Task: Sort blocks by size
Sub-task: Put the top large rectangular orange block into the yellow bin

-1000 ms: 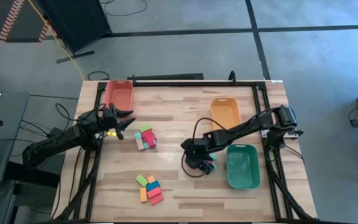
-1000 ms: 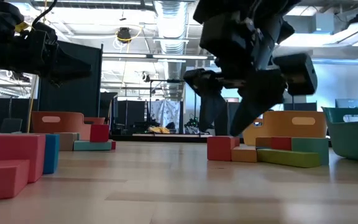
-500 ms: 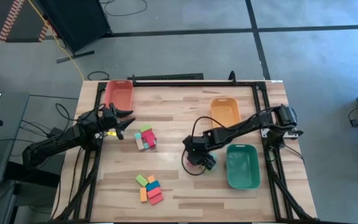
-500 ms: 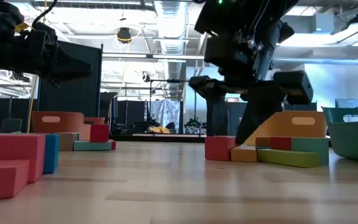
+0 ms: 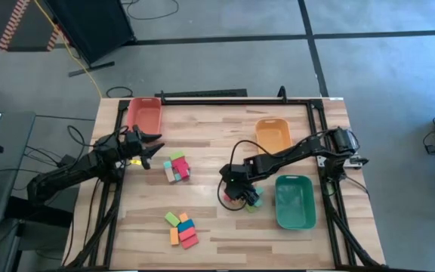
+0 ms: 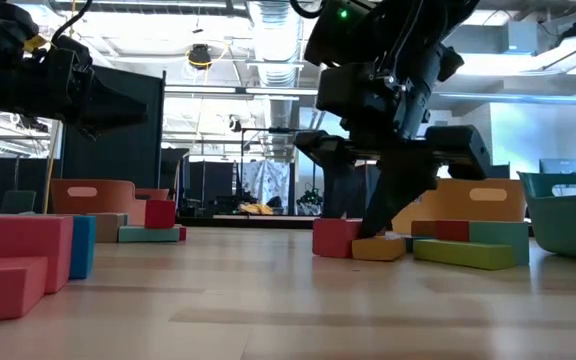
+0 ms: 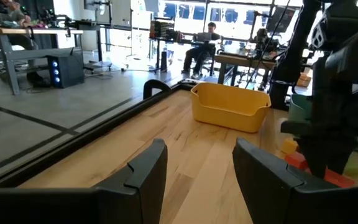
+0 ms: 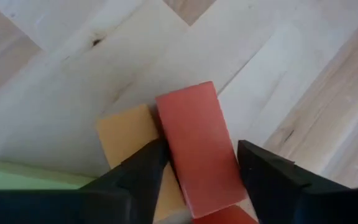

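My right gripper (image 5: 237, 195) (image 8: 204, 148) slants down over a small group of blocks near the green tray (image 5: 294, 200). Its open fingers stand astride a red block (image 8: 197, 149) (image 6: 334, 237) that lies flat on the table beside an orange block (image 8: 124, 140) (image 6: 378, 247). A green bar (image 6: 463, 254) and a teal block (image 6: 498, 238) lie just behind them. Two more clusters of blocks rest on the table at mid left (image 5: 177, 168) and near the front (image 5: 181, 228). My left gripper (image 5: 157, 147) (image 7: 197, 168) hovers level at the left edge, open and holding nothing. My right gripper comes from above on a slant, with its fingers along the red block's two long sides. One finger (image 8: 143, 169) lies against the long side (image 8: 166, 134) that borders the orange block. Whether the other finger (image 8: 267, 177) touches the opposite side, I cannot tell. The block lies flat on the table.
A red-orange tray (image 5: 143, 115) stands at the far left and an orange tray (image 5: 273, 134) at the far right. The green tray sits close beside my right gripper. Bare wood lies between the block clusters. A black frame rail (image 5: 202, 97) runs along the far edge.
My right gripper has sunk toward the table and shifted a little toward the table's left edge. The red block and the orange block beside it have slid along the table the same way, away from the green bar, which has stayed in place.
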Available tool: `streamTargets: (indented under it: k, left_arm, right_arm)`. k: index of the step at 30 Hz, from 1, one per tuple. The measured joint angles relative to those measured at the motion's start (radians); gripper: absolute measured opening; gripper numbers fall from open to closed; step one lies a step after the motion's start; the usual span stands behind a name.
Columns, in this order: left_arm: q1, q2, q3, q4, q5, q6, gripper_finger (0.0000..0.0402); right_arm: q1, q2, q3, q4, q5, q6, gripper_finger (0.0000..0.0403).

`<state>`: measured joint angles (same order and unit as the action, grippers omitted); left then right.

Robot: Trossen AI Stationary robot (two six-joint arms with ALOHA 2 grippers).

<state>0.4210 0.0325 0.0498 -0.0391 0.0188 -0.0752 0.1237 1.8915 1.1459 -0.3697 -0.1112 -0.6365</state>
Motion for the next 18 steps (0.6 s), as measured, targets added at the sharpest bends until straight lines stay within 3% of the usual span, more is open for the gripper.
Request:
streamTargets:
  k: [5, 18]
  left_arm:
    - [0.0, 0.0, 0.0, 0.001, 0.0, 0.0, 0.0173]
    - [0.0, 0.0, 0.0, 0.002, 0.0, 0.0, 0.0173]
  right_arm:
    - [0.0, 0.001, 0.035, -0.052, 0.004, -0.001, 0.015]
    - [0.0, -0.003, 0.111, -0.101, 0.018, 0.066, 0.015]
